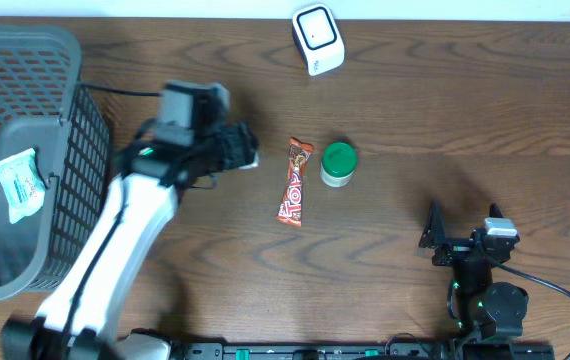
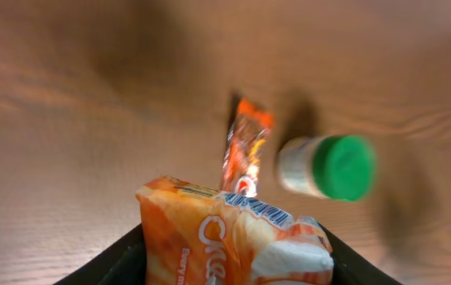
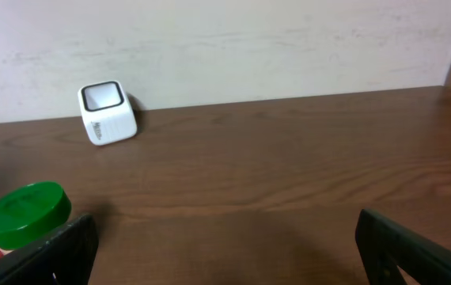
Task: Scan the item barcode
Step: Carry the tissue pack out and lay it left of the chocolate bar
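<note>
The setting is a robot test bench arranged as a mock shop checkout. Evidence is as follows. Two robot arms, the left arm (image 1: 115, 240) and the right arm (image 1: 495, 300), stand at the near edge of a wood-grain table (image 1: 435, 130). A grey plastic shopping basket (image 1: 87, 150) occupies the table's left end, with a sealed pale packet (image 1: 17, 184) inside. A white desktop barcode scanner (image 1: 318, 38) sits at the far edge. Packaged goods are present: an orange snack packet (image 2: 225, 241), a wrapped snack bar (image 1: 294, 182) and a green-lidded jar (image 1: 338, 164). A plain pale wall (image 3: 289, 39) backs the table.
</note>
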Robot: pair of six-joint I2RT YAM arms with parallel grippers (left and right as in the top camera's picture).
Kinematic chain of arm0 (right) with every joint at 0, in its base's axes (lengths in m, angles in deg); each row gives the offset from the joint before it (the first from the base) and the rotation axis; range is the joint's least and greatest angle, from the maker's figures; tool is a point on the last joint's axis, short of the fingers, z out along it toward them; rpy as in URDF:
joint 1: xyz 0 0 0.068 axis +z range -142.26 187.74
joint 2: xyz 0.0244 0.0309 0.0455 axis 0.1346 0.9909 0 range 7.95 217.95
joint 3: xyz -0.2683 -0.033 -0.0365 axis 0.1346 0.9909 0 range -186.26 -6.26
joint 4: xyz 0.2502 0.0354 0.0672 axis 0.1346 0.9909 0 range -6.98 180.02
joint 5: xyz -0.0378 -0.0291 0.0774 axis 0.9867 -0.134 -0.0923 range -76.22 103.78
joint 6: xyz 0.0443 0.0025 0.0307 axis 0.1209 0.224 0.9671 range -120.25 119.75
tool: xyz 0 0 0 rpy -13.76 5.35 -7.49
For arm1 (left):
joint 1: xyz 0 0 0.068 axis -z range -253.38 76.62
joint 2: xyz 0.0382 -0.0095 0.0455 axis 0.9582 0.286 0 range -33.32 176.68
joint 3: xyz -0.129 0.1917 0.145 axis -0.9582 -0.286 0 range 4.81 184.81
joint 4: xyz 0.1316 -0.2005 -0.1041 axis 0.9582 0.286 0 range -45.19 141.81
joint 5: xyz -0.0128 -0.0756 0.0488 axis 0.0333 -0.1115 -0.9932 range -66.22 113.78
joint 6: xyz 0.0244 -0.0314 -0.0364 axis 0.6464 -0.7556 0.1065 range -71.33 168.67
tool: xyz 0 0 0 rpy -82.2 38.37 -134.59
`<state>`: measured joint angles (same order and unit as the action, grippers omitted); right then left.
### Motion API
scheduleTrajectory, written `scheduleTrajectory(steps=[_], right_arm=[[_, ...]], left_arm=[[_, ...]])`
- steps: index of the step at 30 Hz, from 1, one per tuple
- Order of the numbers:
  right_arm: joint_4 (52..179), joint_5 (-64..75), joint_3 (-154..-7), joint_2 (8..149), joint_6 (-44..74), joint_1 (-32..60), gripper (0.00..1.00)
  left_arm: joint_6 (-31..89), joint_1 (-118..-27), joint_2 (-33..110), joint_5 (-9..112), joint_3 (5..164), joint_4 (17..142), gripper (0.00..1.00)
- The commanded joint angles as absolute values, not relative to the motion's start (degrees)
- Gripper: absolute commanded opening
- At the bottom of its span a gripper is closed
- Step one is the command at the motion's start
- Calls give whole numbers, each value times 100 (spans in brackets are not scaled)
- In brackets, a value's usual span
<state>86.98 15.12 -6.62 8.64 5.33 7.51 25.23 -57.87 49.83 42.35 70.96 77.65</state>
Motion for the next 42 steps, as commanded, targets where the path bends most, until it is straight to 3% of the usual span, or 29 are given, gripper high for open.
scheduleTrajectory(steps=[1,12,15,16,18,29,34,42], right_arm=[[8714,1561,-658,834,481,810,99],[8714,1561,-658,834,481,810,99],[8714,1561,-658,834,481,810,99],[8714,1561,-658,834,481,810,99],[8714,1561,-658,834,481,810,99],[8714,1561,-658,834,481,810,99],[8714,1561,-658,834,481,810,99],[8714,1561,-658,834,481,810,99]], left_arm=[[2064,-5464,5698,3603,7157,7769,57],[1941,-4981,7193,2932,7157,7522,58],[1944,-4979,7200,2681,7157,7443,68],[1944,-4983,7176,2600,7157,7422,75],[1987,-4996,7104,2467,7172,7408,100],[3511,-5121,5069,2124,8127,7926,98],[3513,-5888,3895,1252,8355,8438,98],[3513,-8443,2885,1171,8355,8995,98]])
